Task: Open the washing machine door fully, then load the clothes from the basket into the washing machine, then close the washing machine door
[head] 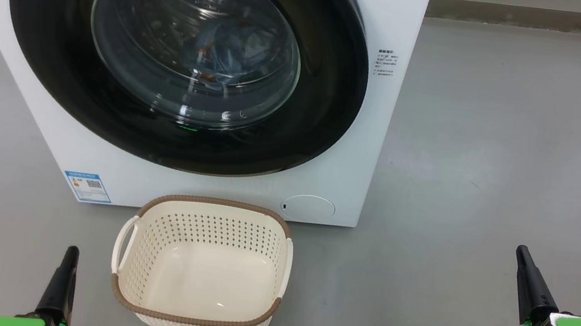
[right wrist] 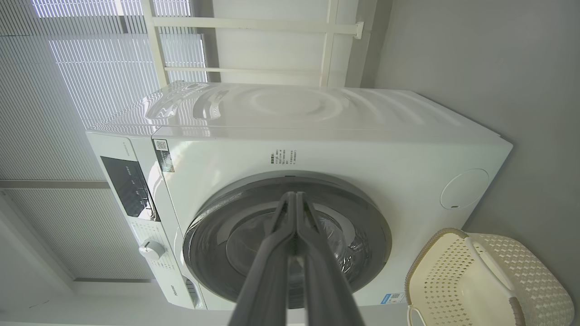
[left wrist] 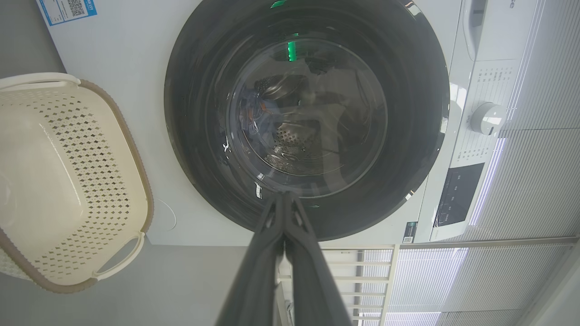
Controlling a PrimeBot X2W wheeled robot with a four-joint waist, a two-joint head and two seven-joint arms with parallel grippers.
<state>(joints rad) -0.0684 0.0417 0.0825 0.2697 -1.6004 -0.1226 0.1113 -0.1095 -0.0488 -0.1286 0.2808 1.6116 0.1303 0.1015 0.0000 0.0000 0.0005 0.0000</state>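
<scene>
Glossy black-rimmed washing machine door [head: 42,46] closed, blue clothes [head: 226,51] behind its glass; left gripper [head: 71,253] and right gripper [head: 523,254] jaws pressed together.

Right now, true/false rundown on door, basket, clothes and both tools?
1. The washing machine door is shut. True.
2. The basket holds clothes. False: it is empty; the clothes lie inside the washing machine, behind the door.
3. The left tool is shut and holds nothing. True.
4. The right tool grips a basket handle. False: it is shut, empty and apart from the basket, off to its side.
5. The basket stands on the floor in front of the washing machine. True.
</scene>
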